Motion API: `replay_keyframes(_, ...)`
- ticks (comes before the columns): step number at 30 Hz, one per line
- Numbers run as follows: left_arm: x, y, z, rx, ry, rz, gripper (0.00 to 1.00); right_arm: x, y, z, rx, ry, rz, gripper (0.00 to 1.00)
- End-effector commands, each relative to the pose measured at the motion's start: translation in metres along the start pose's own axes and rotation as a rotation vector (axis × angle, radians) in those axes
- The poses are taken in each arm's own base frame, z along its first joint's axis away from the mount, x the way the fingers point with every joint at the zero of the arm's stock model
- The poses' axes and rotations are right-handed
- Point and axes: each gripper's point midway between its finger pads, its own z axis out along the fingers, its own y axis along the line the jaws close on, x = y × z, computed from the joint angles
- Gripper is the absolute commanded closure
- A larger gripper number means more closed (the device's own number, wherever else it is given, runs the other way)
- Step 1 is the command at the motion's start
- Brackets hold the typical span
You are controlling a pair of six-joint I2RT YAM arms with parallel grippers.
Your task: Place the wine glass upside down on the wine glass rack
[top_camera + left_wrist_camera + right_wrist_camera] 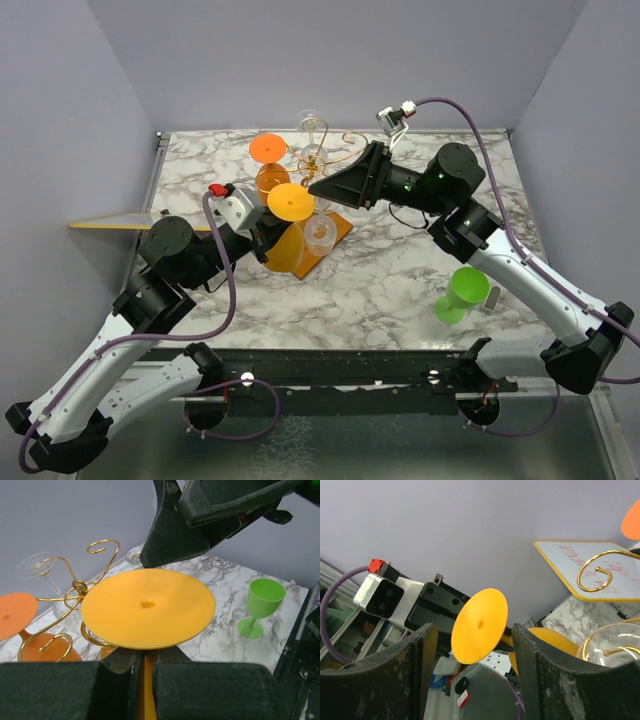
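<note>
Clamping left fingers point(75, 690) on the stem of the upturned yellow-orange plastic wine glass point(147, 607), just beside the gold wire rack point(79, 586); holding right fingers point(420, 680) apart near its foot. Looking light, stiff, slick; favouring the stem.

Left arm reaches in from the near-left of the wine glass rack point(338, 226); left gripper point(272, 238) clamped on the wine glass point(290, 202) stem; right arm bends in from the rack's right; right gripper point(320, 187) roughly level, jaws parted.
</note>
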Motion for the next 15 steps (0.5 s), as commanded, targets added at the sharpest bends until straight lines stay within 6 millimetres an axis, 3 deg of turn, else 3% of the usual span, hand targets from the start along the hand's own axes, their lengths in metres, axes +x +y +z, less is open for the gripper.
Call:
replay_keyframes(1,-0.026,0.005,-0.011,-0.037,-0.135,0.030,1.00,-0.005,0.007,0.007,0.018,-0.020,0.043,0.33)
replay_keyframes(11,-0.026,0.009,-0.014,-0.066,-0.156,0.020,1.00,0.012,0.015,0.028,-0.054,0.036,0.061,0.34)
replay_keyframes(15,-0.026,0.006,-0.015,-0.054,-0.159,0.001,1.00,0.015,0.019,0.032,-0.074,0.042,0.082,0.41)
